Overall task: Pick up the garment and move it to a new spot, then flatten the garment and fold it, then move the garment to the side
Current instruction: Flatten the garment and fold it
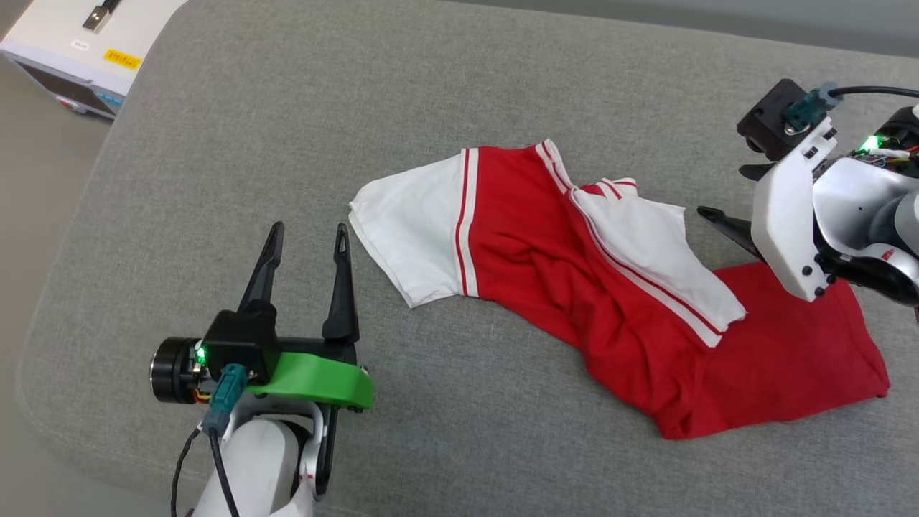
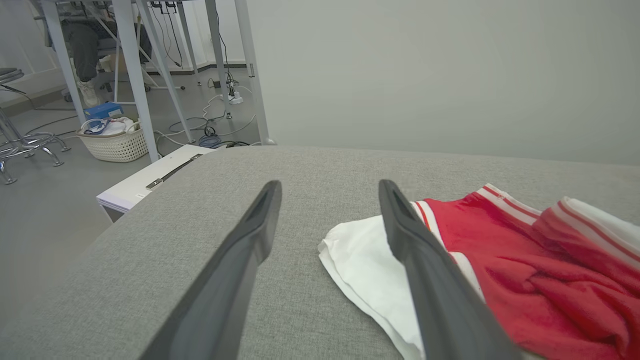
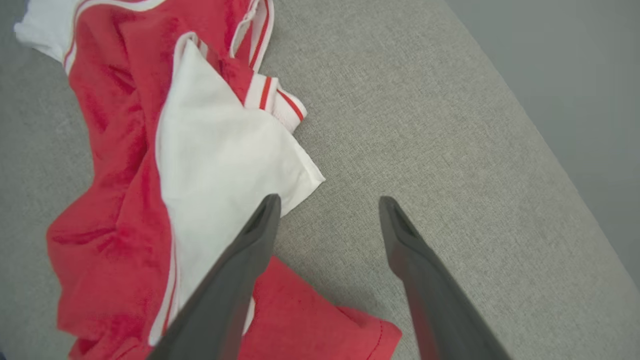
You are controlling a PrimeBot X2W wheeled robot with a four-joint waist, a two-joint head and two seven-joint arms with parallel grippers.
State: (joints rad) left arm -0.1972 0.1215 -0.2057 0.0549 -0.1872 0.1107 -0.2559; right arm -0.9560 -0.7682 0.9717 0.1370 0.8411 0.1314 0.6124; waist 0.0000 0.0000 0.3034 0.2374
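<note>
Garment (image 1: 617, 316) mid-surface — bare grey cushion (image 1: 287, 129) toward the rounded left edge

The light is bright, even and soft, with no hard shadows. Only a faint grey shade lies on the cushion (image 1: 287, 143) just under the left gripper (image 1: 309, 227) and close beside the right gripper (image 1: 721, 190). A green lamp (image 1: 201, 353) glows behind the left gripper's fingers. To the right of that gripper the shirt (image 1: 610, 301) has a white sleeve that is nearly washed out, and its red looks oversaturated in both wrist views. There the fingers blur toward the bottom edge. Beyond the left gripper's tips, the table legs (image 2: 135, 75) lean from wide-angle stretch.
</note>
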